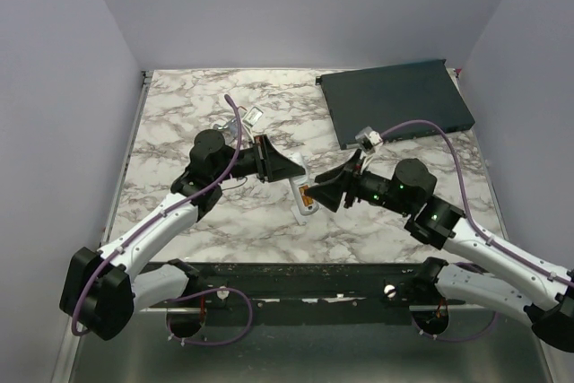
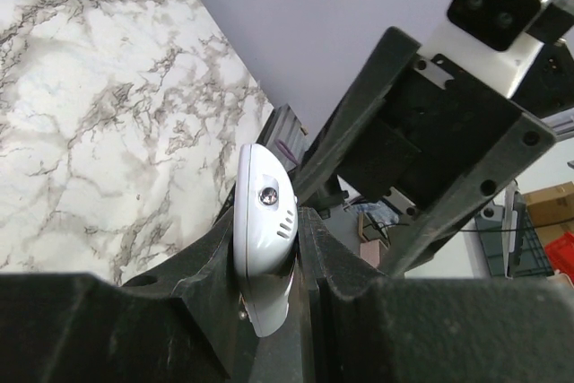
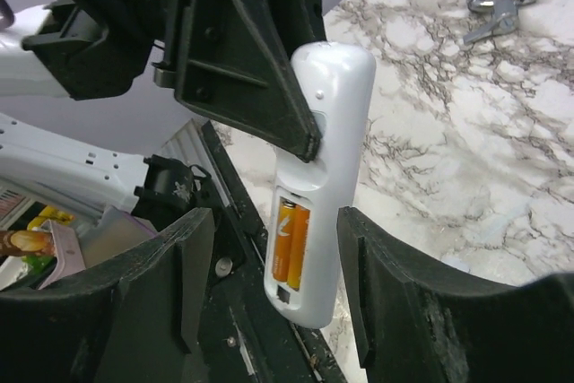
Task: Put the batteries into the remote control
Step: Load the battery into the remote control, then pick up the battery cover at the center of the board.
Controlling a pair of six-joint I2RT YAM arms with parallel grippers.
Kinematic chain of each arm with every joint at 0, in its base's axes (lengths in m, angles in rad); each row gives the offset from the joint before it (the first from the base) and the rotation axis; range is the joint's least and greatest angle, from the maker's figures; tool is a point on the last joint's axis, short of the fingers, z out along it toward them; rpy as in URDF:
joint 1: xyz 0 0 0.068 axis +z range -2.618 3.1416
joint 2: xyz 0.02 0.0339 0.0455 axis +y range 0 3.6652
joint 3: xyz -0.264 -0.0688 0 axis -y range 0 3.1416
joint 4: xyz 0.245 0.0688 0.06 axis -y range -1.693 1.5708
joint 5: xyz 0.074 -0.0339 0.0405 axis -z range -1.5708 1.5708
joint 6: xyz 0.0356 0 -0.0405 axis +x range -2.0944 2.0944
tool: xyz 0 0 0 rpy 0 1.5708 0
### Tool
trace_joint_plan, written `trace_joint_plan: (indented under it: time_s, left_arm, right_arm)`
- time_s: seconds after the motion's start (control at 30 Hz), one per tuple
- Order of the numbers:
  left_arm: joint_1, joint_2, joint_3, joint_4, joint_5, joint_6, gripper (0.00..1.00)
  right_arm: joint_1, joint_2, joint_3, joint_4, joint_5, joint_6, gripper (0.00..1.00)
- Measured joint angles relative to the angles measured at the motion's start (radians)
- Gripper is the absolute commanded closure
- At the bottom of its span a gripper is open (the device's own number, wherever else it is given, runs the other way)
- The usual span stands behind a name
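Note:
The white remote control is held off the marble table, its open battery recess facing the right wrist camera. Two orange batteries lie side by side in the recess of the remote. My left gripper is shut on the remote's upper half; in the left wrist view the remote's rounded end sits clamped in that gripper. My right gripper is open, and in its own view its fingers stand either side of the remote's lower end without touching it.
A large dark flat box lies at the back right of the marble table. A small pale grey loose piece lies on the marble beyond the remote. The table's dark front rail runs below both grippers.

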Motion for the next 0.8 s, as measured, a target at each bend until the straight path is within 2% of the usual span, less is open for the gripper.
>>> trace_joint_plan:
  time_s: [0.1,0.2,0.33,0.43,0.5,0.63,0.7,0.8]
  left_arm:
    - [0.005,0.012,0.000,-0.003,-0.009,0.001,1.00]
    - [0.029,0.017,-0.002,-0.017,-0.021,0.000,1.00]
    - [0.167,0.002,-0.047,-0.028,-0.032,-0.016,1.00]
    - [0.292,-0.039,-0.084,-0.114,-0.067,-0.009,1.00]
    - [0.331,-0.076,-0.085,-0.182,-0.087,0.008,1.00]
    - [0.373,-0.158,-0.085,-0.273,-0.099,0.051,1.00]
    - [0.395,-0.175,-0.084,-0.296,-0.099,0.064,1.00]
    - [0.422,-0.179,-0.084,-0.315,-0.098,0.075,1.00]
  right_arm:
    - [0.000,-0.041,-0.008,0.002,0.028,-0.005,0.36]
    - [0.000,-0.092,-0.035,-0.010,0.133,-0.004,0.36]
    - [-0.001,-0.091,-0.070,-0.045,0.280,0.023,0.38]
    - [-0.002,-0.050,-0.135,-0.046,0.321,0.060,0.47]
    - [-0.002,0.005,-0.165,-0.049,0.333,0.077,0.47]
    - [0.021,0.152,-0.201,-0.057,0.381,0.095,0.37]
    - [0.082,0.209,-0.201,-0.068,0.452,0.101,0.32]
    - [0.192,0.294,-0.171,-0.088,0.537,0.111,0.31]
